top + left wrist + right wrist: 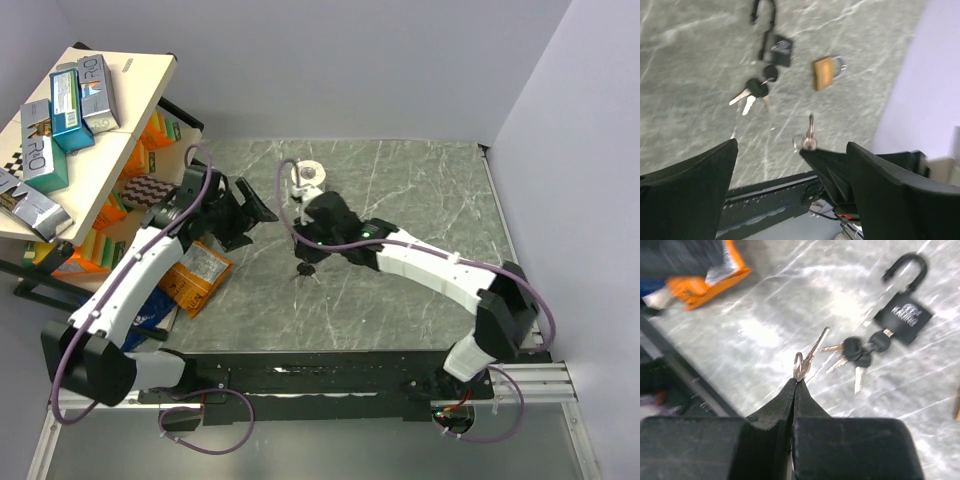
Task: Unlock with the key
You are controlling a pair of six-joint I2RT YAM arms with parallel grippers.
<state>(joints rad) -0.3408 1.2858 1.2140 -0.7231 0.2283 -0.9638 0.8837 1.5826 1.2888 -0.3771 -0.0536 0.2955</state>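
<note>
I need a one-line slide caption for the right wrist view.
Right tool, shut, pinches a silver key; the black padlock lies nearby, shackle open, black-headed key bunch at its base.

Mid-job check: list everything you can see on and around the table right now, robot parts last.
black padlock: one, black with white lettering, on the table, shackle looks open
the key: one bunch, silver blades and black heads, at the black padlock's base
brass padlock: one, brass-coloured, lying beside the black padlock
plain silver key: one, silver, on a ring, in the right gripper
white roll: one, white, far side of the table
orange packet: one, orange, table's left edge
boxes: several, teal and silver, on the tilted board
left gripper: open, empty
right gripper: shut on the plain silver key
</note>
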